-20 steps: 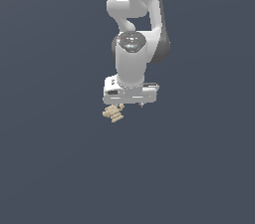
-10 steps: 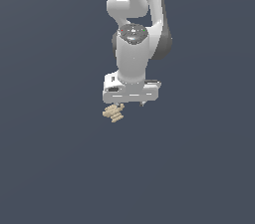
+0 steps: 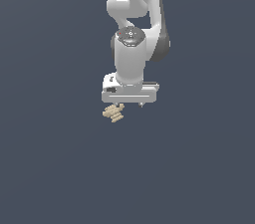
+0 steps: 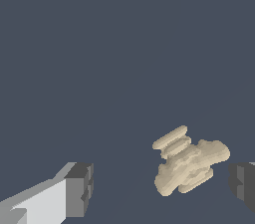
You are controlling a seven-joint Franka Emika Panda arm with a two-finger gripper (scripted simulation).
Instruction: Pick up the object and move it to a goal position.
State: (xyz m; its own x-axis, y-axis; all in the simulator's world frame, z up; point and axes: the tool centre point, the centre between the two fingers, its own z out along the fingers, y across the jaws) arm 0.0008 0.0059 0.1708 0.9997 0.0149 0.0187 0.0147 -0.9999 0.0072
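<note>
Between the parted pads [image 4: 79,188] of the claw [image 3: 129,104], which grips nothing, lies the tan lump [image 4: 189,163], nearer one pad than the other. In the exterior view the lump [image 3: 114,113] sits on the floor under the claw's left end. A sound grasp would centre the claw first, then close across the lump's ridges. Its long axis runs diagonally between the pads.

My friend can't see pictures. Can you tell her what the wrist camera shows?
A small tan lumpy object lies between the open gripper's two dark fingertips, closer to one, on a plain dark grey floor.
</note>
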